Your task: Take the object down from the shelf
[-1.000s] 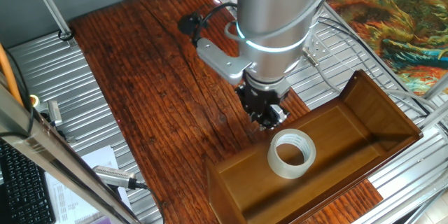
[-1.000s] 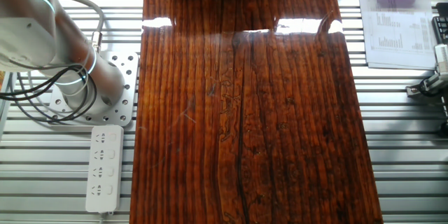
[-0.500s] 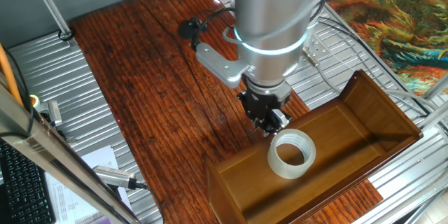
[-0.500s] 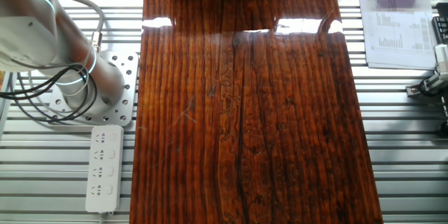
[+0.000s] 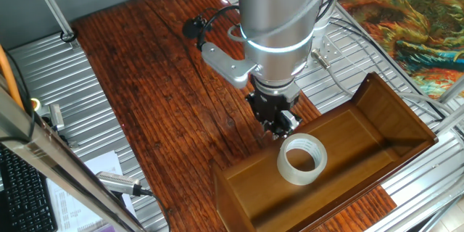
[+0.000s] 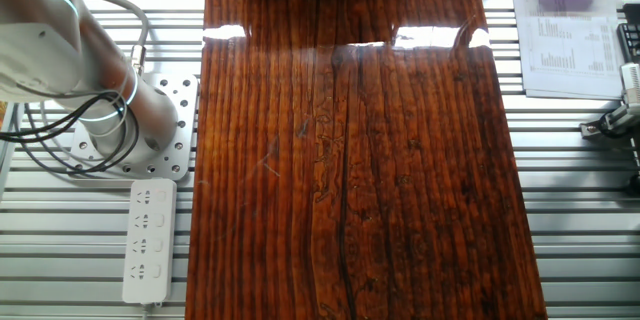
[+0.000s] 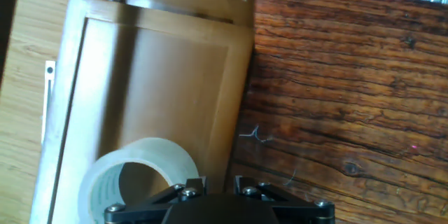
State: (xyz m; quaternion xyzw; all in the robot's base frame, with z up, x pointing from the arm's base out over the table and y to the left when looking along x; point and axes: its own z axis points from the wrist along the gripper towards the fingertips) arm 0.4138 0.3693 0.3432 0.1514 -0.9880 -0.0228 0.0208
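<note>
The roll of translucent whitish tape (image 5: 302, 159) lies flat in the brown wooden shelf tray (image 5: 377, 109), near its wall on the tabletop side. My gripper (image 5: 279, 123) hangs over that wall, just up and left of the roll and not touching it. In the hand view the roll (image 7: 136, 171) sits at the lower left inside the tray (image 7: 175, 77). The gripper (image 7: 217, 182) shows only its tips at the bottom edge, close together with a narrow gap and nothing between them. The other fixed view shows neither roll nor gripper.
The dark red-brown grained tabletop (image 5: 152, 94) stretches left of the tray. Black cables (image 5: 206, 25) hang by the arm. A white power strip (image 6: 148, 240) and the arm's base (image 6: 95, 110) sit left of the tabletop. Papers (image 6: 570, 30) lie at the far right.
The arm has shifted slightly left and kept the gripper at the same height. The tape has not moved.
</note>
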